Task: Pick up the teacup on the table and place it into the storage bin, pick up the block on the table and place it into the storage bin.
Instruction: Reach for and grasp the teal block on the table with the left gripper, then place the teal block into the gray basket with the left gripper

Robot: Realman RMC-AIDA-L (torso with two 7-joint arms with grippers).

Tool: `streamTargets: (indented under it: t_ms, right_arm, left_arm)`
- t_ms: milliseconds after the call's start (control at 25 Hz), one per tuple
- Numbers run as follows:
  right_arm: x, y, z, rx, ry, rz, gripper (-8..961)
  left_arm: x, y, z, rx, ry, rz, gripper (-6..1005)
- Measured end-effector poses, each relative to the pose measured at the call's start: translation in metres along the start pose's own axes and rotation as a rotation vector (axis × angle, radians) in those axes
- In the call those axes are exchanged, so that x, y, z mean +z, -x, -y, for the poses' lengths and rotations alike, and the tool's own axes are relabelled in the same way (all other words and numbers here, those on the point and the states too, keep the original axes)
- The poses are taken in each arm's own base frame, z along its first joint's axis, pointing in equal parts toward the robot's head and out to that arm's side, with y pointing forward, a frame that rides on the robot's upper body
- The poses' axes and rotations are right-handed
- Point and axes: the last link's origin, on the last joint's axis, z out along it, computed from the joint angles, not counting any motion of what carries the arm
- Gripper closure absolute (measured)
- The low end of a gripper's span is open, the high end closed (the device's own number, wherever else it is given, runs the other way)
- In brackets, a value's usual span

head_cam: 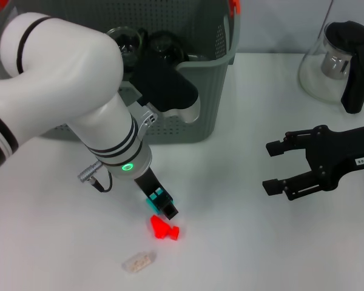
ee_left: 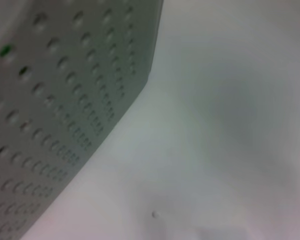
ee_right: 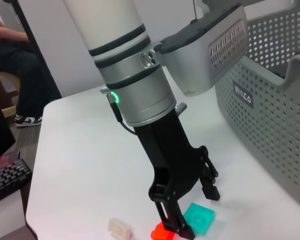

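The left gripper [head_cam: 164,208] stood low over the counter [head_cam: 242,242], jaws widely parted beside a teal block [ee_right: 200,218] and red block [head_cam: 162,228]; light, rigid, best pinched across flat sides. The right gripper [head_cam: 278,167] hovered wide open.

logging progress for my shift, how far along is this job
Done: glassware, apparently the teacup, sits in the storage bin. In hand: the left tool is down at the table, open around a teal block beside a red block. Left: grasp, lift and bin it. The right tool hovers open, idle.
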Motion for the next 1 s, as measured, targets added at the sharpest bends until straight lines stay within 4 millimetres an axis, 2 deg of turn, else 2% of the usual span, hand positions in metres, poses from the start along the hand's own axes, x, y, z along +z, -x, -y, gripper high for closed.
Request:
streamTargets:
  t_ms: [680, 920, 1000]
  right_arm:
    - [-0.0003, 0.0001, 0.0016, 0.004, -0.011, 0.002, 25]
    - [-0.0003, 0.0001, 0.0016, 0.005, -0.011, 0.002, 25]
    - [-0.0004, -0.0002, 0.0015, 0.005, -0.012, 0.002, 25]
  left_arm:
    - [0.0035, -0.0007, -0.0046, 0.037, -0.01, 0.009, 347]
    - [0.0001, -0.0031, -0.0054, 0.047, -0.011, 0.0, 546]
    - [-0.0042, -0.0045, -0.0055, 0.048, -0.005, -0.006, 568]
